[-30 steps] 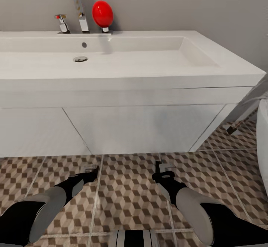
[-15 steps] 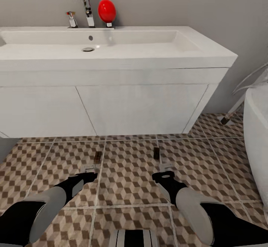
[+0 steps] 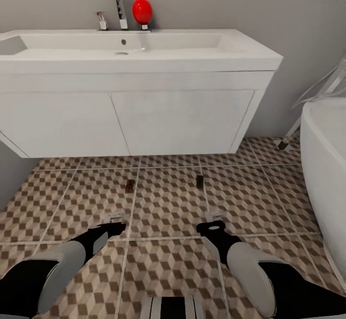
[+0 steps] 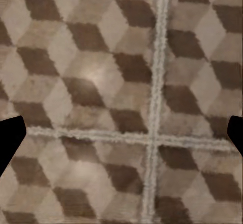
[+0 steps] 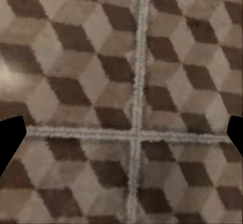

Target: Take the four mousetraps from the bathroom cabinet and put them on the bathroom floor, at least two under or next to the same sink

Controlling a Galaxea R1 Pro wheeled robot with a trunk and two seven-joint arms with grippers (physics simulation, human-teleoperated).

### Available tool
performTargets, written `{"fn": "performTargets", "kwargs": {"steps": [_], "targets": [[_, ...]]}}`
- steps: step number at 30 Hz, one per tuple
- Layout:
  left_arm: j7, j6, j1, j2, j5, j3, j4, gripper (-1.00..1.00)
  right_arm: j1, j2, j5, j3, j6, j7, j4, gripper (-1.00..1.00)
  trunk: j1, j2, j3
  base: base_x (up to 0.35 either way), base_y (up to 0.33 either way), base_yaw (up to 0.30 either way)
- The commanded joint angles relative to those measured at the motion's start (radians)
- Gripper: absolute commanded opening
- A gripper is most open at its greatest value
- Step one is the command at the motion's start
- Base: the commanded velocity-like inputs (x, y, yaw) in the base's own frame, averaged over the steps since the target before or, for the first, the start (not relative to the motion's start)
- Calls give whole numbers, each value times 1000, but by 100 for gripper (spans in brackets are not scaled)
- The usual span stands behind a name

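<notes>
Two mousetraps lie on the bathroom floor [image 3: 168, 199] ahead of the grippers, between them and the sink [image 3: 134, 52]: the left mousetrap [image 3: 129, 186] sits beyond the left gripper [image 3: 115, 219] and slightly toward the robot's middle, on or just beside a grout line, and the right mousetrap [image 3: 199, 181] lies beyond the right gripper [image 3: 212, 219], a little nearer the vanity front. Both rest near the foot of the white vanity, which I judge is deliberate, since the task wants at least two traps under or directly beside one sink; these look close to it, though whether close enough is hard to say. Each trap reads as a tiny, flat, dark-brown oblong, far smaller than a tile, lying lengthwise toward the vanity; its metal parts are too small to make out. Both grippers are low over the tiles with nothing between their fingers: in each wrist view the dark fingertips [image 4: 10, 138] stand wide apart at the picture's edges, with bare cube-patterned tile and a grout crossing between them, so both are spread and empty. A white bathtub [image 3: 327, 175] stands off to the right gripper's outer side. Two traps are placed; the other two remain to be fetched.
</notes>
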Motion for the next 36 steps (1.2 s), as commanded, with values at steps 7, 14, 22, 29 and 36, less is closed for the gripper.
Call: {"fn": "performTargets", "kwargs": {"steps": [7, 14, 22, 29, 36], "targets": [[1, 4, 0, 0, 10, -7, -1, 100, 0, 0, 13, -8, 3, -3, -1, 100, -1, 0, -1, -347, 0, 0], [1, 4, 0, 1, 10, -6, -1, 100, -1, 0, 11, -8, 2, -3, -1, 100, -1, 0, -1, -347, 0, 0], [1, 4, 0, 1, 11, -6, -1, 100, -1, 0, 11, -8, 1, -3, -1, 100, -1, 0, -1, -347, 0, 0], [1, 4, 0, 1, 11, -6, -1, 100, -1, 0, 11, -8, 1, -3, -1, 100, -1, 0, -1, -346, 0, 0], [2, -6, 0, 2, 11, -5, -1, 100, -1, 0, 10, -8, 1, -3, -1, 100, -1, 0, -1, -217, 0, 0]]}}
